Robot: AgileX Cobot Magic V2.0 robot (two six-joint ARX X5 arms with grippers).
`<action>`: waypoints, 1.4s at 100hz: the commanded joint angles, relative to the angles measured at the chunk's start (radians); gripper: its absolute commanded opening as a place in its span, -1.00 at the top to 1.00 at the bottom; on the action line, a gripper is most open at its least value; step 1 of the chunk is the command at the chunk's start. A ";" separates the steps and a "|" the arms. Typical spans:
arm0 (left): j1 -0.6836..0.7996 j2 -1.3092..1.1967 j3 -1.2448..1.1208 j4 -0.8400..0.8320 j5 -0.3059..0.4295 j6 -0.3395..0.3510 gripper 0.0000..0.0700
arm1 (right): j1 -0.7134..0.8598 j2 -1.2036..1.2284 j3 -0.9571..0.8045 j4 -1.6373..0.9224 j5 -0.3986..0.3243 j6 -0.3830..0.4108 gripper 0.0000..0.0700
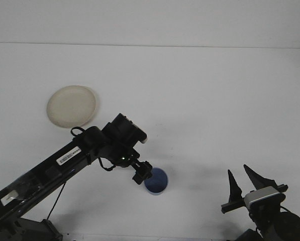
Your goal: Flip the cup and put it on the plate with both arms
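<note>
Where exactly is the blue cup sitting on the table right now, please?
In the front view, the blue cup stands near the table's front edge, about centre, with the left gripper at its left rim and the plate far back-left.

No lettering can be made out anywhere on the white bench (200,100). Two small white stickers sit on the left robot arm's black link (49,168), one near its upper end (69,155) and one lower down (8,197), but their dark print is too small and blurred to read.
</note>
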 commanded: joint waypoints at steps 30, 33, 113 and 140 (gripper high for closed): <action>-0.075 0.199 0.048 -0.002 -0.146 0.026 -0.52 | 0.006 0.000 0.005 0.010 0.001 0.011 0.05; -0.079 0.214 0.048 0.006 -0.153 0.026 -0.52 | 0.006 0.000 0.005 0.010 0.001 0.011 0.05; -0.094 0.246 0.080 0.058 -0.170 0.027 0.96 | 0.006 0.000 0.005 0.010 0.001 0.011 0.05; 0.051 0.149 0.227 -0.027 -0.248 0.039 0.96 | 0.006 0.000 0.005 0.010 0.001 0.012 0.05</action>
